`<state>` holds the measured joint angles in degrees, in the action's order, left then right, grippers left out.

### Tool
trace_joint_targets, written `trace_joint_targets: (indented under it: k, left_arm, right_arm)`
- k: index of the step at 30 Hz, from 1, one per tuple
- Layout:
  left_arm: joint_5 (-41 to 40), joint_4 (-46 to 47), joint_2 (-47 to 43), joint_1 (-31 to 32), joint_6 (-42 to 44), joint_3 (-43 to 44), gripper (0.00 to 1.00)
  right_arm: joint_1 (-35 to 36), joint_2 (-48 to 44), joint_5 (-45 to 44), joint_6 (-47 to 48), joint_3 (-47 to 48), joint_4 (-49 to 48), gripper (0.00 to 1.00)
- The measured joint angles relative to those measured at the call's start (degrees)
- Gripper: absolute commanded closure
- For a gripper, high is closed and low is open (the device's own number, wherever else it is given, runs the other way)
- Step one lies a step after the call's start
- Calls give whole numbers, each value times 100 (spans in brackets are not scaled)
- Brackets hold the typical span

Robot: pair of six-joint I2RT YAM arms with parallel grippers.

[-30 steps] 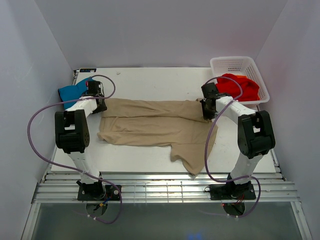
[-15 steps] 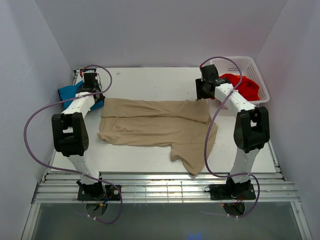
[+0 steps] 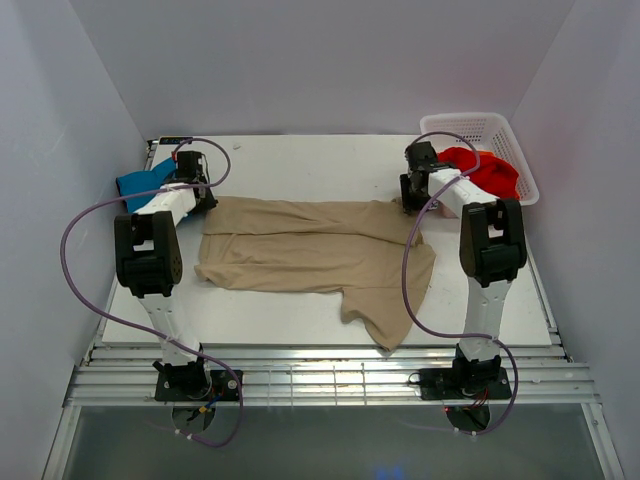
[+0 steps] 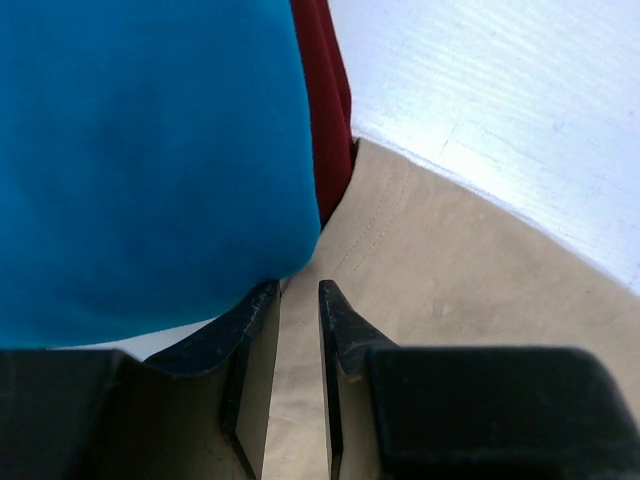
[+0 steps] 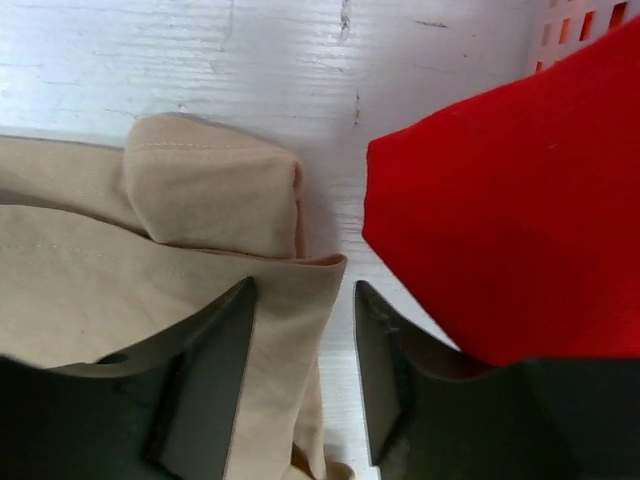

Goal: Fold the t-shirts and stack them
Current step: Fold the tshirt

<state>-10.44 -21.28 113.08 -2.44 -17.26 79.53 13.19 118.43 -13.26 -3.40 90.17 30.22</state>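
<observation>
Jaws over the far corners of the tan t-shirt (image 3: 310, 255) — set, we judge, to fold it.
It lies spread on the desk (image 3: 300, 160), nearer than the jaws. The left jaws stand a narrow slit apart, the right jaws wider; we see neither gripping anything. Beyond the left jaws, the teal t-shirt (image 4: 140, 150) and dark red t-shirt (image 4: 322, 100) look like the stack; beyond the right, the bright red t-shirt (image 5: 510, 200) waits in the basket (image 3: 470, 125) — no writing readable.

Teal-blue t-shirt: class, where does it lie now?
Top view: the teal-blue t-shirt lies at the far-left corner of the table, beside the left gripper, beyond the left end of the tan t-shirt.
</observation>
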Motion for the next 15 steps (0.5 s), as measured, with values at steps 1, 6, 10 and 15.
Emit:
trace_joint_targets:
  k: [1, 6, 10, 15]
  left_arm:
    - [4, 0, 0, 0, 0, 31, 68]
    - [61, 11, 0, 2, 0, 144, 69]
    - [92, 22, 11, 2, 0, 197, 70]
    - [138, 28, 22, 2, 0, 201, 71]
  right_arm:
    - [-13, 0, 0, 13, -13, 0, 62]
    - [-87, 0, 42, 66, -190, -50, 83]
    - [-142, 0, 186, 59, -350, -116, 87]
    - [-236, -46, 345, 20, -479, -256, 66]
